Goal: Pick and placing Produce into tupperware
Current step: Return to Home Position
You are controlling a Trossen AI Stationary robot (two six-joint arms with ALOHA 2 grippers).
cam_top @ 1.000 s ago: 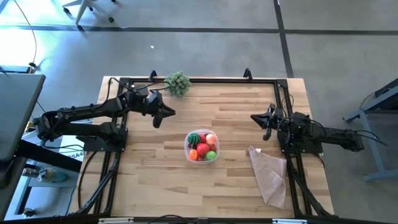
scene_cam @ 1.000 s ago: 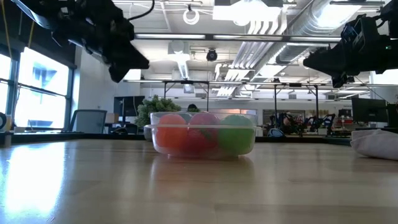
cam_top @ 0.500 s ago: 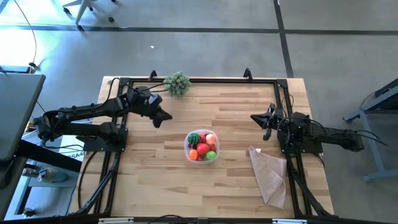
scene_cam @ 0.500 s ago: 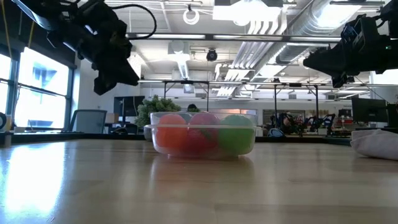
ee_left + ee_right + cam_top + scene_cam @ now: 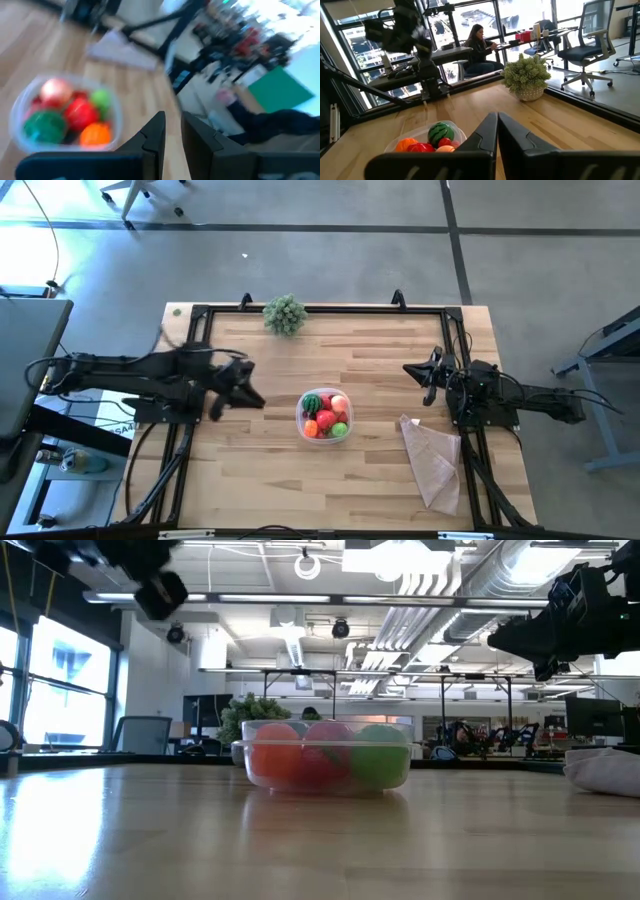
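The tupperware point(image 5: 299, 418), a round clear tub, stands on its base at the middle of the wooden table. The produce point(image 5: 325, 416) lies inside it: a striped green piece, red, orange, pink and light-green ones. In the low view the tupperware point(image 5: 242, 748) shows these colours through its wall. My left gripper point(image 5: 255, 398) hovers shut, left of the tub and above the table, with nothing between its fingers point(image 5: 155, 132). My right gripper point(image 5: 408, 368) waits shut at the right side, level, pointing toward the tub point(image 5: 461, 134).
A bushy grey-green plant clump point(image 5: 285, 313) stands at the far edge. A tan cloth point(image 5: 432, 460) lies near the right arm's base. Black frame rails point(image 5: 330, 308) run round the table. A person point(image 5: 479, 42) sits in the room beyond.
My left gripper has swung from the far left part of the table toward the near edge, drawing back a little toward the left edge and rising out of the low view's upper left. It stays shut. The tub and produce have not moved.
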